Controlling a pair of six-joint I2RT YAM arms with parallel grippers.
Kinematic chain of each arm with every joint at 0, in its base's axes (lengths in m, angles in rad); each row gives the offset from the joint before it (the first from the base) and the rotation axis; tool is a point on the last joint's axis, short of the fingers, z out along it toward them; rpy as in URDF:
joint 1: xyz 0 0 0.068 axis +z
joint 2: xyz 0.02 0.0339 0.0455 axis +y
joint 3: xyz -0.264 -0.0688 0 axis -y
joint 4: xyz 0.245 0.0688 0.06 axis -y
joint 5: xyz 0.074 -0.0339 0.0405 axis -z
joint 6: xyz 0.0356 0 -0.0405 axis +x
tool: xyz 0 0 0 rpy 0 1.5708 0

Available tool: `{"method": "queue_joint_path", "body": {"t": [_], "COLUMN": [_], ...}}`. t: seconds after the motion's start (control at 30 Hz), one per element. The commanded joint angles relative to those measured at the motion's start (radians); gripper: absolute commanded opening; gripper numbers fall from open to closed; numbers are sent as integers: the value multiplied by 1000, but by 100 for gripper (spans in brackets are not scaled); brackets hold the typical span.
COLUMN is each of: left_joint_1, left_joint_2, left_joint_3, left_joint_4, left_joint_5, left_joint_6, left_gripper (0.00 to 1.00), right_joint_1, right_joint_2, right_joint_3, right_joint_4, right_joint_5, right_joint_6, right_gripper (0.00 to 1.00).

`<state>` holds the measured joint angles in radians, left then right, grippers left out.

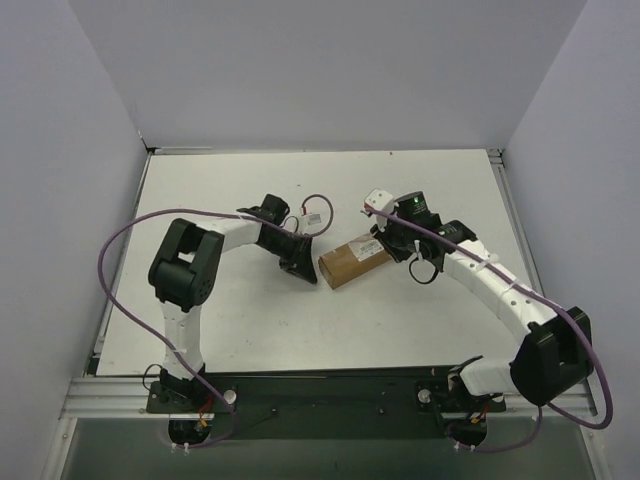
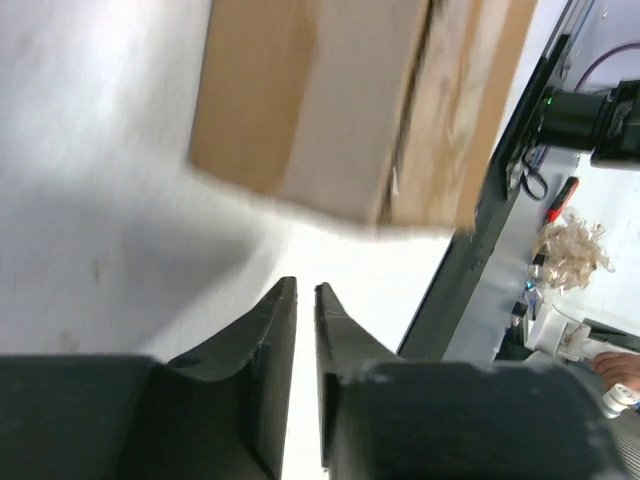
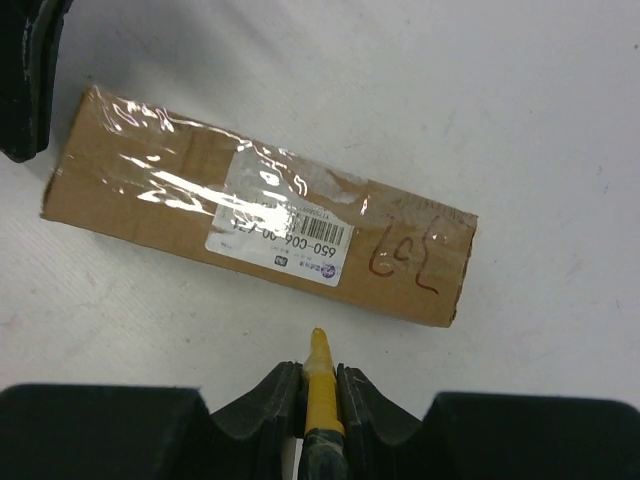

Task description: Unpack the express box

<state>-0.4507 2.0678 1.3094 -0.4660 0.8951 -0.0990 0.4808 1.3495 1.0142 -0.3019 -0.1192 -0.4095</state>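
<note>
The express box (image 1: 355, 262) is a small oblong brown carton that lies flat mid-table, taped shut, with a white barcode label on top (image 3: 283, 238). My left gripper (image 1: 304, 266) sits at the box's left end, shut and empty. In the left wrist view its fingertips (image 2: 305, 292) are just short of the box end (image 2: 340, 100). My right gripper (image 1: 392, 238) is at the box's right end and is shut on the yellow utility knife (image 3: 320, 380). The knife's tip points at the box's long side, a little short of it.
White walls close the table (image 1: 250, 330) at the back and both sides. The dark rail (image 1: 320, 390) with the arm bases runs along the near edge. Purple cables (image 1: 120, 260) loop beside each arm. The left gripper's black finger (image 3: 25, 80) shows by the box in the right wrist view.
</note>
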Motion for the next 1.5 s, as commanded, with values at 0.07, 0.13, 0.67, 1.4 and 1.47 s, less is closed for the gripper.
{"method": "queue_joint_path", "body": {"t": [0.07, 0.13, 0.67, 1.4, 1.47], "left_joint_1": [102, 107, 58, -75, -75], "left_joint_2": [-222, -258, 90, 296, 299], "left_joint_3": [-27, -9, 496, 513, 482], "left_joint_4": [-258, -208, -119, -59, -16], "left_joint_5": [-41, -44, 226, 243, 249], "left_joint_6": [274, 301, 210, 72, 38], "left_gripper": [38, 46, 24, 6, 6], "right_joint_1": [80, 119, 447, 490, 493], "right_joint_2": [-115, -127, -3, 43, 56], "right_joint_3": [168, 178, 278, 83, 63], "right_joint_4": [-151, -149, 67, 242, 282], "right_joint_5": [-4, -2, 157, 426, 449], "right_joint_6": [132, 168, 357, 402, 403], "right_gripper": [0, 0, 0, 0, 0]}}
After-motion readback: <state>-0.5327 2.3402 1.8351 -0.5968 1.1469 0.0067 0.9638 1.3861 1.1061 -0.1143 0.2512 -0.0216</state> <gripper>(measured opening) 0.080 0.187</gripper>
